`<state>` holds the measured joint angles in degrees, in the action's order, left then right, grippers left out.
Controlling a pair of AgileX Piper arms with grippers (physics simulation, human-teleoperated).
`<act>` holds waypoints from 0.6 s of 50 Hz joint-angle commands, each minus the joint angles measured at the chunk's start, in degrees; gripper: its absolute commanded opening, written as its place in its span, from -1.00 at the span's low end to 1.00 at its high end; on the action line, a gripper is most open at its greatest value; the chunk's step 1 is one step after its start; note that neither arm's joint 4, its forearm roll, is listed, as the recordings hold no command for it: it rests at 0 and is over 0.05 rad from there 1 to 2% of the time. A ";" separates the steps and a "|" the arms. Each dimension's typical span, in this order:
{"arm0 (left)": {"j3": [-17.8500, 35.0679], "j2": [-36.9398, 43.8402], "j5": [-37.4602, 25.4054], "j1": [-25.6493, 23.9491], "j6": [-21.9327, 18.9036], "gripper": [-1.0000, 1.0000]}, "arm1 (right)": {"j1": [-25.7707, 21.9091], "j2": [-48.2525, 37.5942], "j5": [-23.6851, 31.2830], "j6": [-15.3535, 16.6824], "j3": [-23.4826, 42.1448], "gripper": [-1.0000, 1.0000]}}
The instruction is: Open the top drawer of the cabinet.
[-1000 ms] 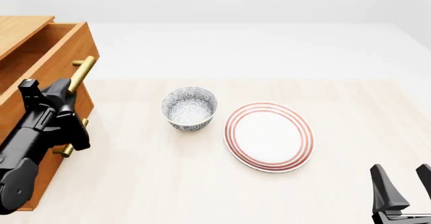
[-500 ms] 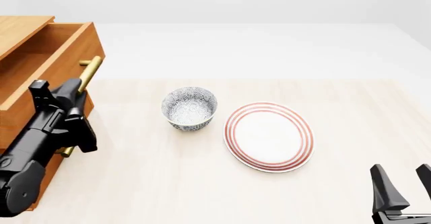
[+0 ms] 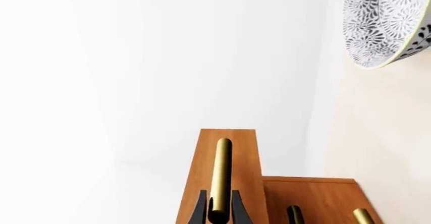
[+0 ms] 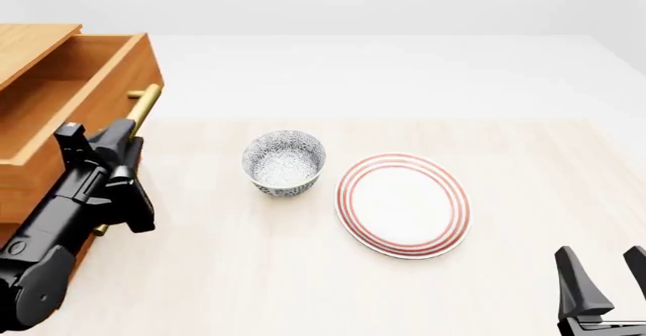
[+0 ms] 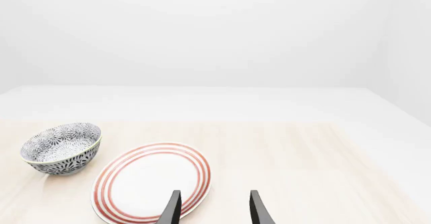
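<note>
Plain white room, pale wood counter (image 4: 302, 275), nothing fancy going on in the background.

Front view: the cabinet (image 4: 30, 185) sat at the far left edge of the counter, and the top drawer (image 4: 76, 101) stuck out well past the front of the cabinet, box interior showing. The left gripper (image 4: 129, 135) was on the brass handle (image 4: 144, 103), near its lower end. A patterned bowl (image 4: 284, 162) and a red-ringed plate (image 4: 404, 203) sat just beside each other mid-counter, well apart from the drawer. The right gripper (image 4: 606, 275) was parked at the near right corner with its fingers spread and nothing between them.

Left wrist view: this one showed the grip best. The black fingers (image 3: 199, 209) were clamped on either side of the handle (image 3: 220, 178), closed on the bar. The lower drawers' handles (image 3: 294, 215) peeked in beside it, and the bowl (image 3: 387, 22) was off in the corner.

Right wrist view: just the plate (image 5: 151, 183) and bowl (image 5: 62, 147) ahead, fingers (image 5: 172, 209) apart, holding nothing.

My take on doing this well: pull straight along the drawer's slide line, no sideways drag, since the grip was off-center on the bar and could twist or slip. I'd say it's mostly open already, so ease off before the drawer hits its stop.
</note>
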<state>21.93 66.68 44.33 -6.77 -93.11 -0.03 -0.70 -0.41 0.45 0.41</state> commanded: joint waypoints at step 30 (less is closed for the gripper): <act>-3.36 -8.28 -0.32 -10.45 0.50 1.00 | 0.01 0.01 0.00 -0.01 0.00 1.00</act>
<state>18.57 60.56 45.97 -14.59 -93.17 -0.03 -0.70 -0.41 0.44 0.41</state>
